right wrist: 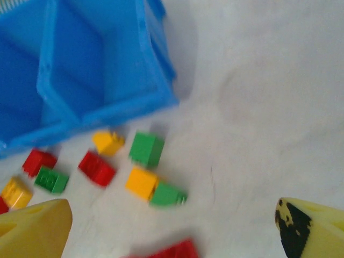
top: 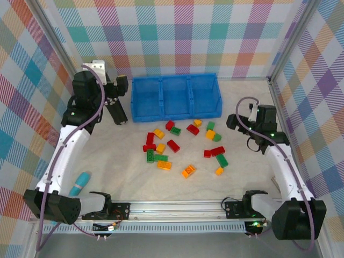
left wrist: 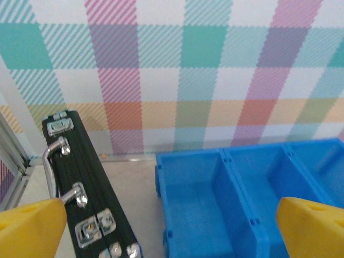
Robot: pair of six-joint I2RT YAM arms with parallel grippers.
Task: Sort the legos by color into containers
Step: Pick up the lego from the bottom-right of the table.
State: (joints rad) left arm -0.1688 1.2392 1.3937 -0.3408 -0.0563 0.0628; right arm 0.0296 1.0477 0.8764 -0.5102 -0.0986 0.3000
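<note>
Left fingers [left wrist: 29, 228] and right fingers [right wrist: 32, 228] are spread, holding nothing. The legos [top: 173, 145] lie scattered mid-frame on the surface [top: 118, 161]. Above them, the blue bin [top: 177, 111] looks empty, so sorting seems unstarted.

Legos [top: 173, 145] lie scattered before the blue bin [top: 177, 112].

Blue bin [top: 176, 97]; red, yellow-orange, green legos [top: 183, 145].

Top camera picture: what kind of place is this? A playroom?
Probably a robot test booth, not a playroom: a left arm and right arm bolted to a metal rail, plaid walls all round, and legos beside a blue bin.
</note>
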